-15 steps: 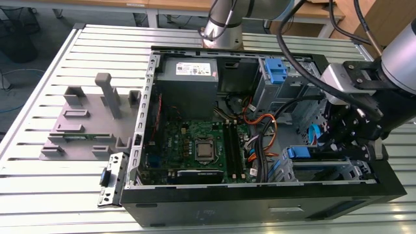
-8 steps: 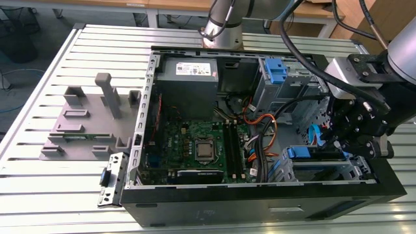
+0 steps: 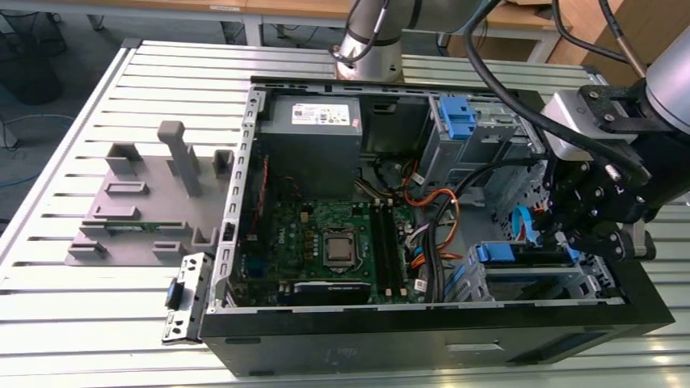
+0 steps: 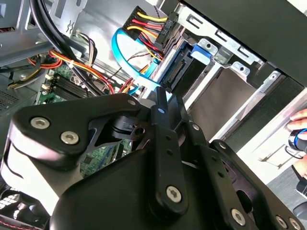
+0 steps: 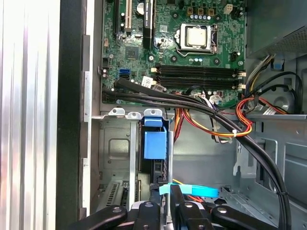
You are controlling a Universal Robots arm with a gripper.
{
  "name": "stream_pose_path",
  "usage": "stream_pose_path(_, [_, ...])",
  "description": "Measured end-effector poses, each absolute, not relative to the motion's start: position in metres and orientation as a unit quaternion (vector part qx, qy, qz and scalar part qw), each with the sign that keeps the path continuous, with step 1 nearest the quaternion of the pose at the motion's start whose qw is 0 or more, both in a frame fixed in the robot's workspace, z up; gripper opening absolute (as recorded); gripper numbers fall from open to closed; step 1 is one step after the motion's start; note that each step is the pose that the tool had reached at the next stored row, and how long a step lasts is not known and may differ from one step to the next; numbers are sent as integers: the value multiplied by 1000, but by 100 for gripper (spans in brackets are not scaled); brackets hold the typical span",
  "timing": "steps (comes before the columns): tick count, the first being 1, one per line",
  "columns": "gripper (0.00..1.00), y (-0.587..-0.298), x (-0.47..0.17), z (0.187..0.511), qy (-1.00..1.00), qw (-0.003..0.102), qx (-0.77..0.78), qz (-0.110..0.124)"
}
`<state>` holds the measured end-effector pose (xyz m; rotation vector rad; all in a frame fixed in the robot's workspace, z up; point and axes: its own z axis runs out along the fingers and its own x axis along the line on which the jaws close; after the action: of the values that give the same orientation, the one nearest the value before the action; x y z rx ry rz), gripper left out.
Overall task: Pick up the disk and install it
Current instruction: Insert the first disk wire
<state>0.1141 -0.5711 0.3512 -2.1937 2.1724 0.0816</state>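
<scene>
Matt black metal gripper (image 4: 160, 103), glossy green motherboard (image 5: 172, 45), ribbed dull aluminium counter (image 3: 97, 323), smooth blue plastic latch (image 5: 155, 143).

gripper (image 3: 587, 230) low inside open computer case (image 3: 431, 343), exterior view's right; over drive cage (image 3: 534, 279); motherboard (image 3: 323, 242) exposed

Work surface: table (image 3: 65, 315) of ribbed silver aluminium slats, lit evenly by bright light. Beyond its far edge: wooden desk (image 3: 280, 10) on pale legs, above grey floor (image 3: 32, 137). Dark bin (image 3: 27, 56) near far corner, exterior view's left.
</scene>
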Motion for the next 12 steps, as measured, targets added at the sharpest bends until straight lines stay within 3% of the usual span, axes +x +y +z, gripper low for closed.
stream_pose_path(12, [24, -565, 114, 351, 703, 26, -710, 26])
